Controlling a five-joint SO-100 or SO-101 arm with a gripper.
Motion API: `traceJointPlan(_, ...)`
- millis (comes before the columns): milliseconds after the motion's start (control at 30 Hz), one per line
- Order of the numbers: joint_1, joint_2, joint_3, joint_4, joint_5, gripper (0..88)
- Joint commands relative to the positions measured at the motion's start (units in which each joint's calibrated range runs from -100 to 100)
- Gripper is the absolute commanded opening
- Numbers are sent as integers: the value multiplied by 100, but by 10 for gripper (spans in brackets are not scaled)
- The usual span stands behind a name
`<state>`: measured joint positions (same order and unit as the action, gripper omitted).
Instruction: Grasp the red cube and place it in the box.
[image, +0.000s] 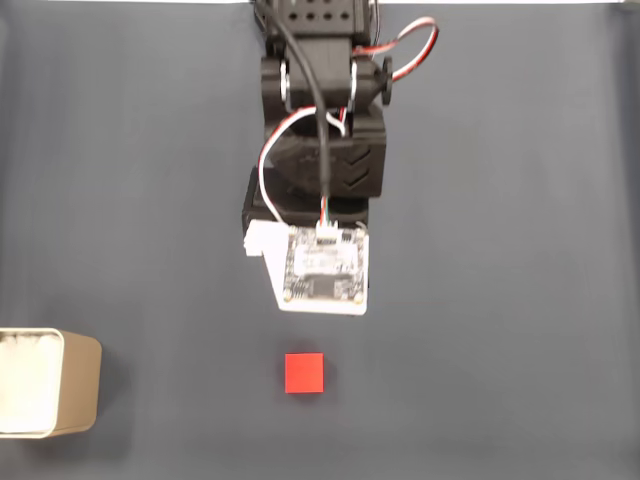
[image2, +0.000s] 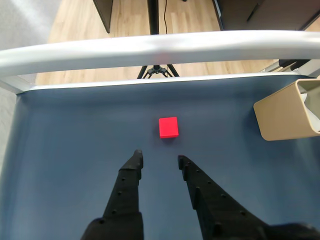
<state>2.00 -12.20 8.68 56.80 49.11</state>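
The red cube (image: 304, 373) lies on the dark blue-grey table, just below the arm's wrist board in the fixed view. In the wrist view the red cube (image2: 168, 127) sits a short way beyond my gripper (image2: 159, 158), whose two black fingers stand apart with nothing between them. The fingertips are hidden under the arm in the fixed view. The beige box (image: 80, 384) with a white interior stands at the left edge of the fixed view; in the wrist view the box (image2: 282, 115) is at the right edge, well apart from the cube.
The black arm (image: 325, 140) with a white circuit board (image: 325, 268) reaches down from the top of the fixed view. A white table rail (image2: 150, 47) runs across the far side in the wrist view, with a tripod (image2: 156, 70) and wooden floor beyond.
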Motion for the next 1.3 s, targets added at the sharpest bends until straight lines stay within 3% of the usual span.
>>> traceJointPlan(0,126,85,-330,-270,117,182)
traceJointPlan(567,268,978,-421,-1156,347,267)
traceJointPlan(1267,297,1749,-430,-1516,337,312)
